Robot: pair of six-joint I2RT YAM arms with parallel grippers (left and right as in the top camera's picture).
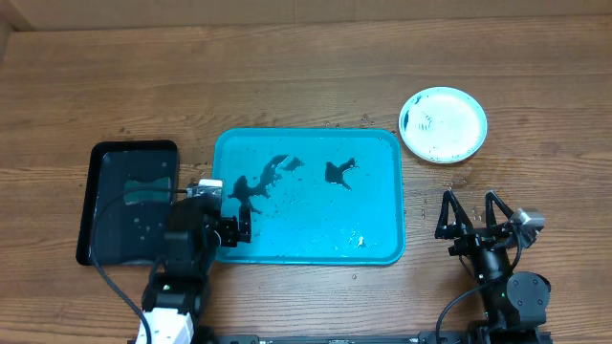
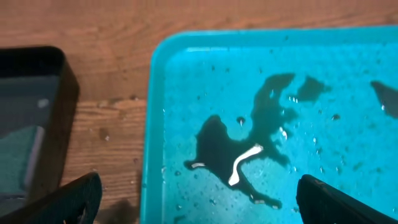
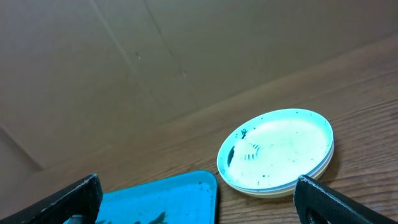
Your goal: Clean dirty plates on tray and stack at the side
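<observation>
Plates [image 1: 443,124] sit in a stack on the far right of the worktop [image 1: 306,67], just off the tray's [image 1: 306,133] far right corner and clear of its rim. The tray holds no plate, only dark puddles [image 1: 258,182] and drops of water. The right hand [image 1: 469,203] hovers at the near right with its fingers spread wide and nothing between them. It points away from the near edge, so the stack lies straight ahead of it and a touch to the left; the right wrist view shows the stack [image 3: 277,152] beyond the fingers, toward the right one. The left hand [image 1: 220,215], likewise released and empty, hangs over the tray's near left corner, beside the black tray [image 1: 96,201] and well apart from the stack. Any further move on the plates therefore looks like the right arm's job, a forward reach. Being round, they offer no long axis to line up with. The top plate carries dark specks near its left rim, so I judge the cleaning nearly but perhaps not wholly finished.
</observation>
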